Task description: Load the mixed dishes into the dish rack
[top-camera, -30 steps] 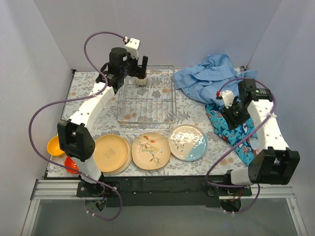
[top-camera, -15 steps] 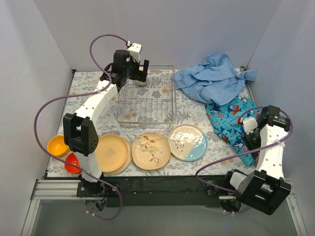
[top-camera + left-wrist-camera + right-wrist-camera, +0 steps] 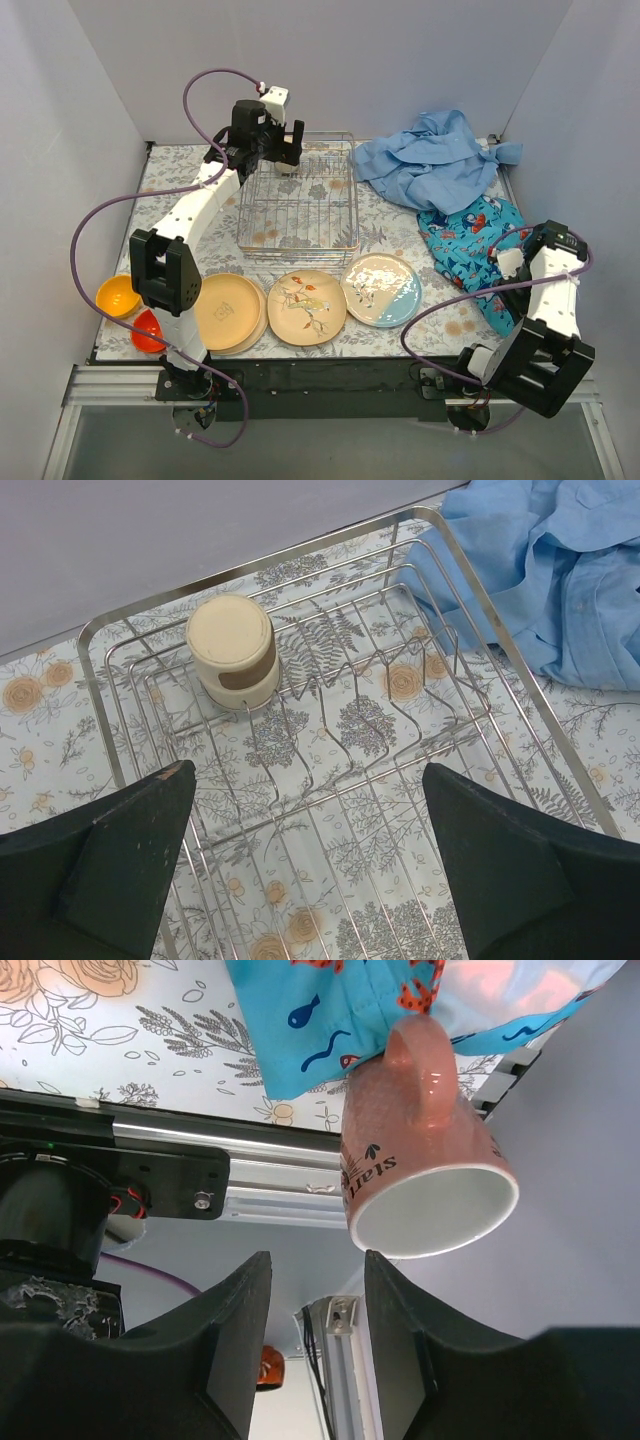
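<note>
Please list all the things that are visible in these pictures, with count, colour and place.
dish rack: 1, silver wire, far middle
cup: 1, cream, upside down in the rack
yellow-tan plates: 2, stacked, near left
floral plate: 1, cream, near middle
blue-and-cream plate: 1, beside the floral plate
orange bowl: 1, left edge
red bowl: 1, near-left corner
plain cloth: 1, light blue, far right
patterned cloth: 1, bright blue, right side
mug: 1, pink, touching that cloth
left tool: 1, black, open, above the rack
right tool: 1, black, open, beside the mug

Cup obstructs dish rack far end.
</note>
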